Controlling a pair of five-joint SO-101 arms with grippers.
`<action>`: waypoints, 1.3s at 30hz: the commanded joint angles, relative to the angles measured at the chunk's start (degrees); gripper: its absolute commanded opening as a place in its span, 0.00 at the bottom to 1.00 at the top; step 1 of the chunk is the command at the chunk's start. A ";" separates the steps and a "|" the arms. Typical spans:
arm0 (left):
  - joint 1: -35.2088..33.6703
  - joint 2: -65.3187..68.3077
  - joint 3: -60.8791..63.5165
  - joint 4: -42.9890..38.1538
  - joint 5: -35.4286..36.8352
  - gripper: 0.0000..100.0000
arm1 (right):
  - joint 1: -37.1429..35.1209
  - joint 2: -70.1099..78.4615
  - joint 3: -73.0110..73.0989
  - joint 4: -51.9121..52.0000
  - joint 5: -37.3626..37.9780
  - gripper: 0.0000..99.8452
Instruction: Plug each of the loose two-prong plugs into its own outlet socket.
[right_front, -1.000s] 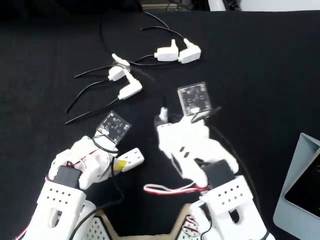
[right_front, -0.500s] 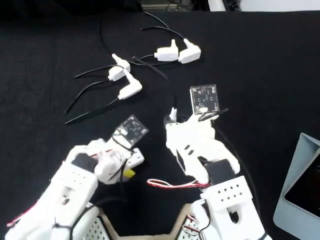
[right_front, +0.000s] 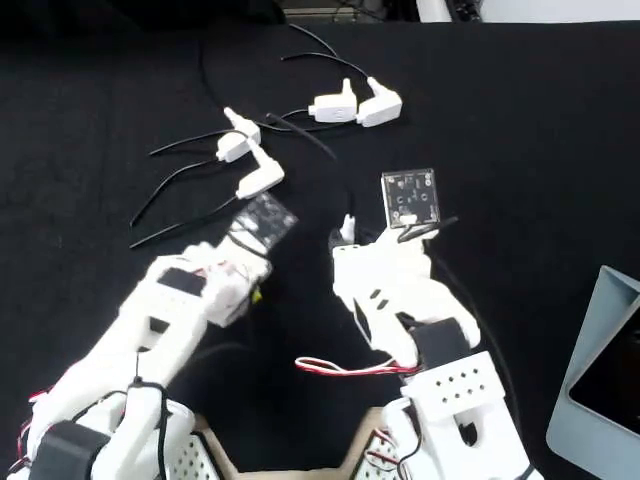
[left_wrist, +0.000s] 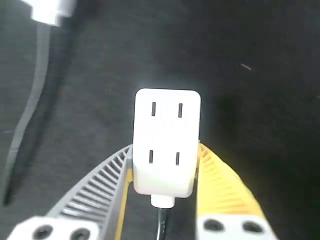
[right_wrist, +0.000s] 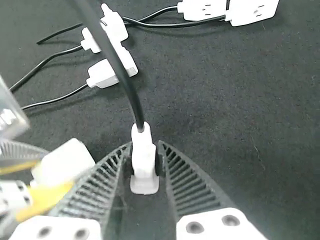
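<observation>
1. Since a second ago, the left arm has swung forward. Its outlet is now just beside the right gripper (right_wrist: 145, 150). The right arm moved a little too.
2. The left gripper (left_wrist: 165, 150) is closed on the outlet (left_wrist: 166, 125). Its fingers press the two sides, and the sockets stick out past the tips.
3. The right gripper is closed on a plug (right_wrist: 142, 165). The cord (right_wrist: 112, 60) runs away ahead of it.
4. More plugs (right_wrist: 107, 75) lie farther ahead.
5. Plug and outlet look light, hard and smooth, so they may slip. It is best to hold the plug by its body, not by the bendy cord.
</observation>
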 joint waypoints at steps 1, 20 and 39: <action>-3.30 -0.09 -3.91 -2.02 0.53 0.10 | 0.44 -0.66 -0.31 -1.23 0.35 0.01; -13.85 -16.70 2.95 2.64 9.14 0.31 | -9.14 6.11 -2.51 -9.67 0.70 0.01; -27.65 -43.34 16.04 10.46 14.24 0.31 | -21.89 34.15 -3.03 -38.59 0.88 0.01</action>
